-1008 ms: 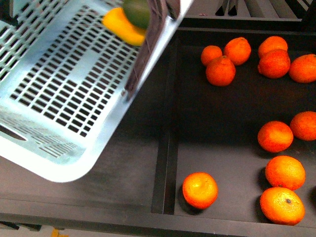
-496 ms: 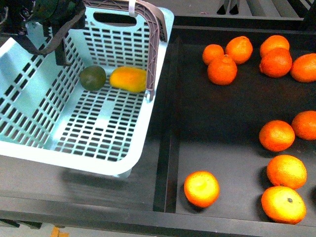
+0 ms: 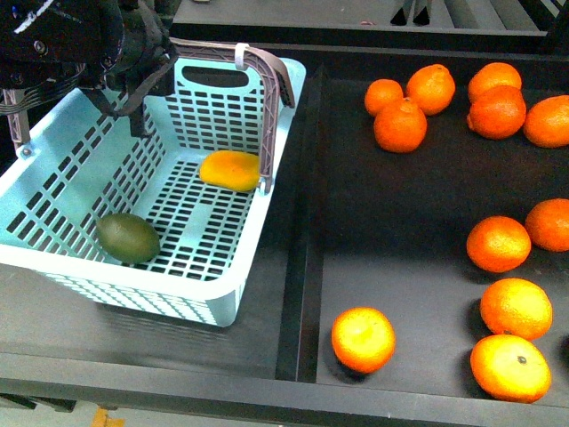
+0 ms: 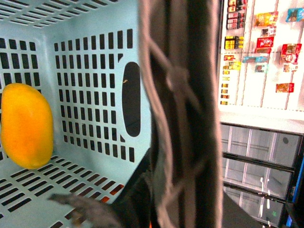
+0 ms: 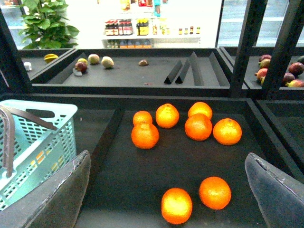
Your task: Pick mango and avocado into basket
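The turquoise basket [image 3: 227, 289] rests on the dark shelf at the left of the front view. The yellow-orange mango [image 3: 230, 170] lies on its floor near the right wall. The dark green avocado [image 3: 128, 237] lies at the near left corner. My left gripper [image 3: 133, 67] is shut on the basket's grey-brown handle [image 3: 271, 84] at the far rim; its fingers are hidden. In the left wrist view the handle [image 4: 178, 109] fills the middle, with the mango [image 4: 26, 126] beside the basket wall [image 4: 90, 95]. My right gripper [image 5: 166, 199] is open and empty above the orange bin; the basket [image 5: 35, 142] is off to its side.
Several round oranges [image 3: 397, 126] lie in the black bin right of the basket, one near the front edge [image 3: 362, 339]. A raised black divider [image 3: 302, 267] separates bin and basket. In the right wrist view, farther shelves hold other fruit [image 5: 94, 59], with black uprights [image 5: 247, 42].
The basket has come down from a tilted, lifted pose and now sits level on the shelf. The avocado rolled from beside the mango to the near left corner.
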You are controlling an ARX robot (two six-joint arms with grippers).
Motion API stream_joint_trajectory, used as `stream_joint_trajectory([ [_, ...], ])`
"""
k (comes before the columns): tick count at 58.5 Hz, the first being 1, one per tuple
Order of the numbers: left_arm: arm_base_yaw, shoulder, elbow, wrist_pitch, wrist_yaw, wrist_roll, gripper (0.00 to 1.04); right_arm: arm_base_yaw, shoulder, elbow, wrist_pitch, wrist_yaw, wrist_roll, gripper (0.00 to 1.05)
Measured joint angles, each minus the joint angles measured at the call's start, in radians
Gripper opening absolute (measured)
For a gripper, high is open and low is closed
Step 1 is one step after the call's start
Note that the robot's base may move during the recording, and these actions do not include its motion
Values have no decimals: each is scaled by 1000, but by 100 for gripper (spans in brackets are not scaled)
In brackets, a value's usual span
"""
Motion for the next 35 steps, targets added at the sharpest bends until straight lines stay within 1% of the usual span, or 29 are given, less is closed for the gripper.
stream_joint_trajectory([
  [2,0,-6,1,-26,0,11,44,0,0,0,0,0,0,96],
  [4,0,-21,9,-92,-10,25,55,0,0,0,0,0,0,96],
  [8,0,-53,17,-182,-25,48,68,0,0,0,0,0,0,96],
  [9,0,-71,24,-226,-34,58,73,0,0,0,0,0,0,96],
  [11,-2,-101,32,-289,-46,70,80,0,0,0,0,0,0,96],
  [14,-7,-153,34,-364,-74,104,91,0,0,0,0,0,0,96],
  [17,-14,-198,34,-416,-95,133,98,0,0,0,0,0,0,96],
  [21,-24,-266,24,-478,-125,185,95,0,0,0,0,0,0,96],
  [23,-28,-317,2,-516,-148,212,96,0,0,0,0,0,0,96],
  [29,-33,-490,-134,-610,-230,284,96,0,0,0,0,0,0,96],
  [31,-34,-545,-180,-607,-226,314,96,0,0,0,0,0,0,96],
  [32,-31,-572,-221,-541,-193,371,93,0,0,0,0,0,0,96],
  [33,-21,-616,-300,-381,-114,478,88,0,0,0,0,0,0,96],
  [34,-14,-644,-354,-272,-65,582,84,0,0,0,0,0,0,96],
  [35,-3,-682,-431,-119,-13,716,79,0,0,0,0,0,0,96],
])
